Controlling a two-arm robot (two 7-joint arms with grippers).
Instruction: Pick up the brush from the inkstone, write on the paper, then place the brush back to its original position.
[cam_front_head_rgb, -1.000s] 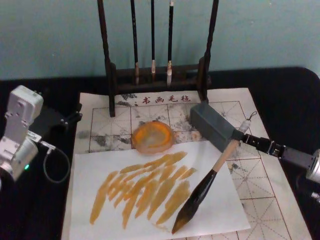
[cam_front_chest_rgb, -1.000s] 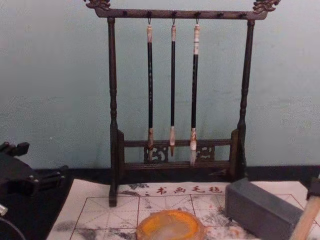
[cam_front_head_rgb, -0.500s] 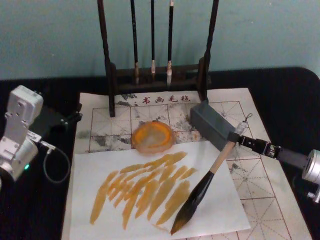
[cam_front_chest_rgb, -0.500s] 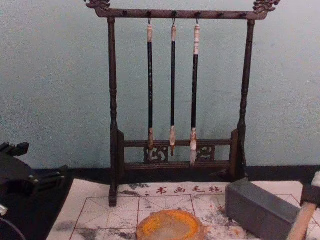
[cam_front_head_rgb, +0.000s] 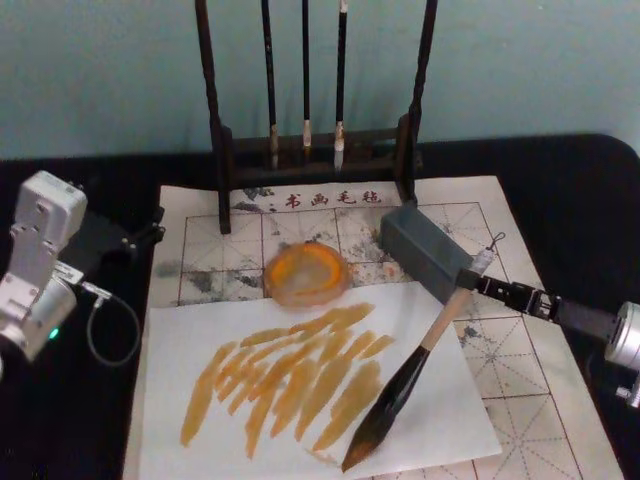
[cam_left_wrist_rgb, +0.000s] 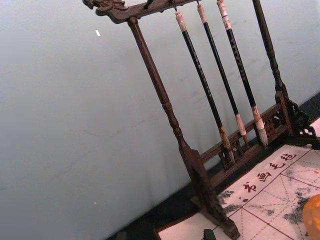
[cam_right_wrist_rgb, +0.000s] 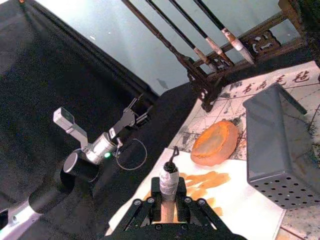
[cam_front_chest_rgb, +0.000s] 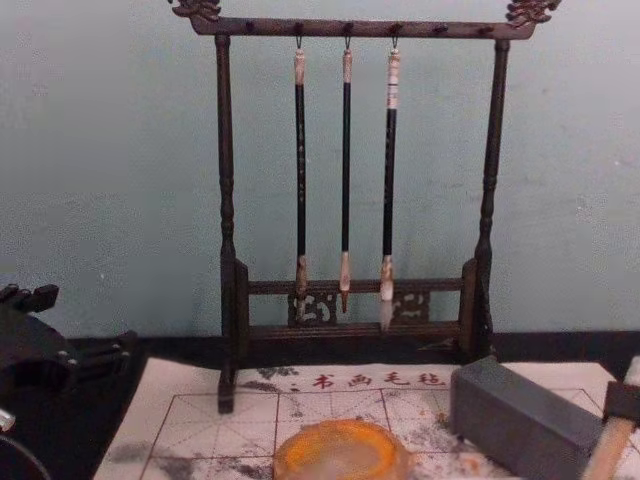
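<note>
My right gripper is shut on the pale handle of the brush, just below its string loop. The brush slants down to the left, its dark tip at the front edge of a white sheet streaked with orange strokes. That sheet lies on the red-grid paper. The inkstone, orange-rimmed, sits on the paper behind the strokes, apart from the brush. In the right wrist view my right gripper clamps the brush's end, with the inkstone beyond. My left gripper rests open at the far left.
A grey rectangular block lies just behind the right gripper, close to the brush handle. A dark wooden rack with three thin hanging brushes stands at the back of the paper. Black tabletop surrounds the paper.
The right gripper and the brush handle shifted slightly left and then toward me. The tip stayed near the white sheet's front edge. The left arm has not moved.
</note>
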